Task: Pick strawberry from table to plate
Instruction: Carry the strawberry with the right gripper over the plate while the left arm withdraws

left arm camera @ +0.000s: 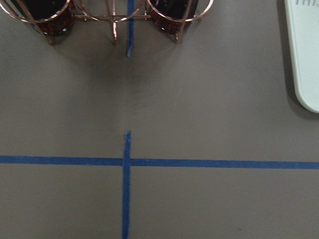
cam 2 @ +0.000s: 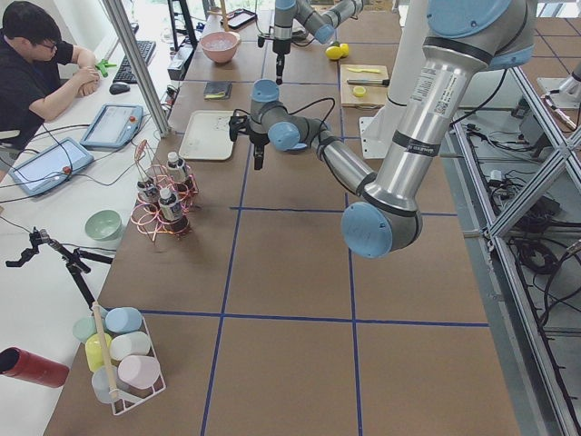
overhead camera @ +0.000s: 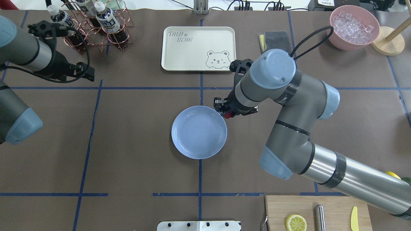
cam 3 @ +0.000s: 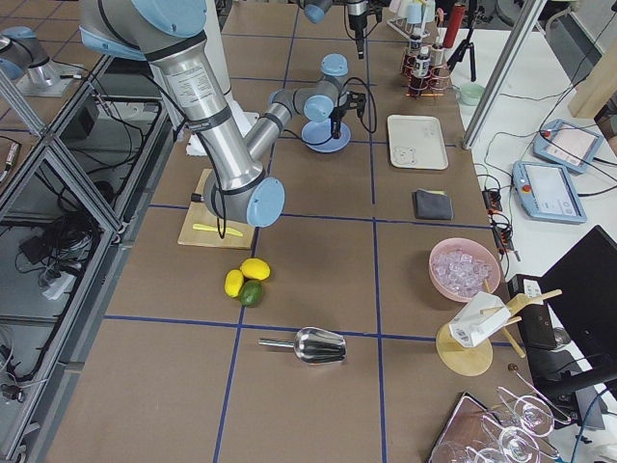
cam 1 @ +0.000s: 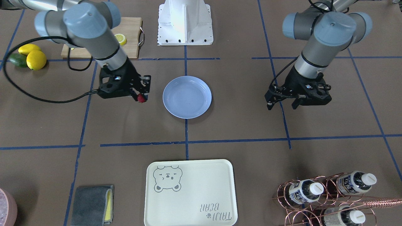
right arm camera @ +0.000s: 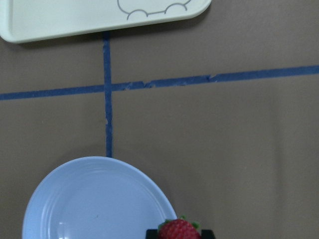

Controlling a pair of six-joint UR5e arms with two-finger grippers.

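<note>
My right gripper (cam 1: 141, 96) is shut on the small red strawberry (cam 1: 141, 98), which it holds well above the brown table (cam 1: 238, 125). The berry hangs close beside the rim of the pale blue plate (cam 1: 187, 97), on the robot's right side of it. In the right wrist view the strawberry (right arm camera: 178, 230) shows at the bottom edge, right at the plate's (right arm camera: 94, 199) rim. The overhead view shows the same gripper (overhead camera: 226, 114) by the plate (overhead camera: 199, 132). My left gripper (cam 1: 282, 105) hovers open, holding nothing, well off to the plate's other side.
A cream bear tray (cam 1: 190, 193) lies beyond the plate, a copper bottle rack (cam 1: 326, 194) near the left arm. A cutting board (cam 1: 132, 28) with a lemon slice, lemons (cam 1: 33, 56), a grey cloth (cam 1: 92, 204) and a pink ice bowl (overhead camera: 354, 27) stand on the right arm's side.
</note>
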